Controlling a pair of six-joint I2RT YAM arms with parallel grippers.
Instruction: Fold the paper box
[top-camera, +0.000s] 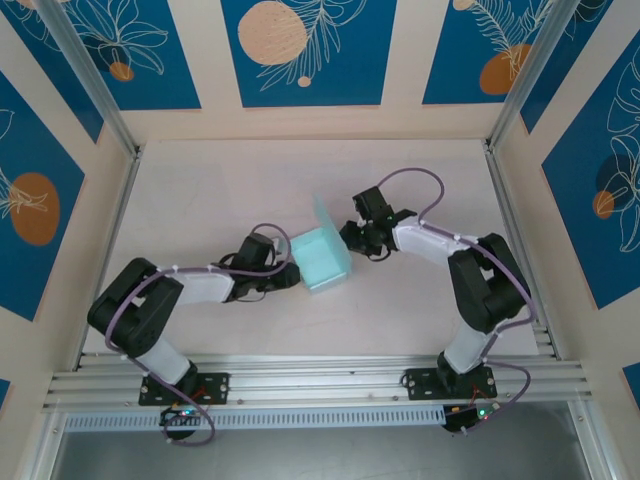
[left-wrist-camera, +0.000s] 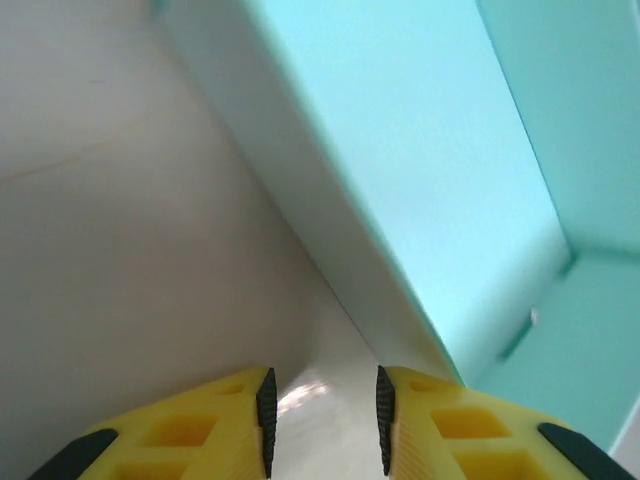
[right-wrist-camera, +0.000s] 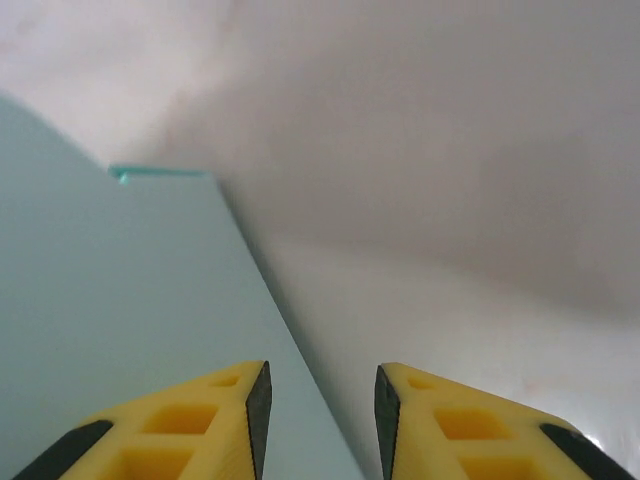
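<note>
The paper box (top-camera: 324, 262) is a pale light-blue open box in the middle of the table, with one flap (top-camera: 326, 216) standing up at its right side. My left gripper (top-camera: 295, 275) is at the box's left wall, and my right gripper (top-camera: 347, 237) is at its far right corner. In the left wrist view the box (left-wrist-camera: 430, 150) rises close up on the right, and the left gripper (left-wrist-camera: 322, 385) is open over bare table. In the right wrist view the right gripper (right-wrist-camera: 322, 380) is open, and the edge of a box panel (right-wrist-camera: 120, 300) runs down between its fingers without being pinched.
The white table (top-camera: 220, 190) is fenced by aluminium rails (top-camera: 110, 200) on the left and right, with patterned blue walls behind. A rail (top-camera: 320, 380) at the near edge carries both arm bases. Bare table stretches behind the box and to its sides.
</note>
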